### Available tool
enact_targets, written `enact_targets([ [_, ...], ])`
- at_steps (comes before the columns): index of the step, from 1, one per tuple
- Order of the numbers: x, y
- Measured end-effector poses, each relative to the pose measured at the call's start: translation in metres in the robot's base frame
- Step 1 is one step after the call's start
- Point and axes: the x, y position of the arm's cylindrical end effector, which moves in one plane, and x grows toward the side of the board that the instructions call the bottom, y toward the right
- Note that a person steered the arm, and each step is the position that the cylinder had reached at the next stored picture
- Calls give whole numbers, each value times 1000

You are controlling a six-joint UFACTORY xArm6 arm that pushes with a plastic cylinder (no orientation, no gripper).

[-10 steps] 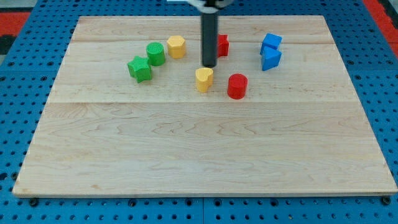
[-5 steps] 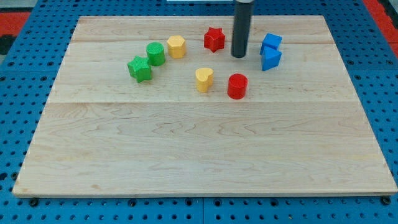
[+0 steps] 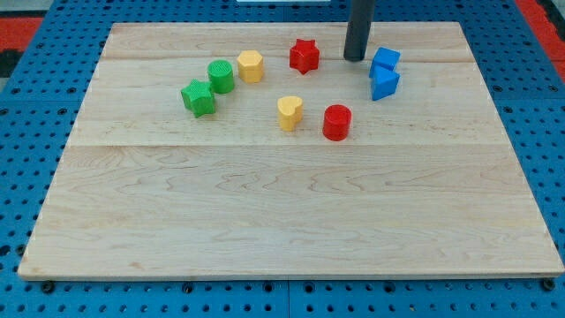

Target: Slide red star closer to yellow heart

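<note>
the red star (image 3: 305, 56) sits near the view's top of the wooden worktop (image 3: 265, 221), up and a little to the view's right of the yellow heart (image 3: 289, 112). the two are apart, with bare wood between them, so the slide that would bring them close is not yet done as far as this view shows.

my tip (image 3: 356, 58) stands to the view's right of the red star, between it and the upper blue block (image 3: 385, 61), touching neither. there is no gripper on this arm, only the rod, so nothing is open, closed or clamped on anything. from where the tip stands, a push would drive the star toward the view's left rather than down toward the heart; my judgement is that the tip must first get to the star's far side, toward the view's top, and then push it toward the view's bottom.

counted by colour:
- red: two, the star and a red cylinder (image 3: 336, 122) just to the view's right of the heart.
- yellow: two, the heart and a yellow hexagonal block (image 3: 250, 66).
- green: two, a green cylinder (image 3: 221, 77) and a green star (image 3: 199, 97), just beside each other.
- blue: two, the upper one and a lower blue block (image 3: 385, 84), touching; their shapes are hard to tell.

eight blocks in all.
</note>
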Motion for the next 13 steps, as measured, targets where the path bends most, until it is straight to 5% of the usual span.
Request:
enact_targets([
  [4,-17,-59],
  [7,14,-68],
  [11,-13,-123],
  [13,7,-106],
])
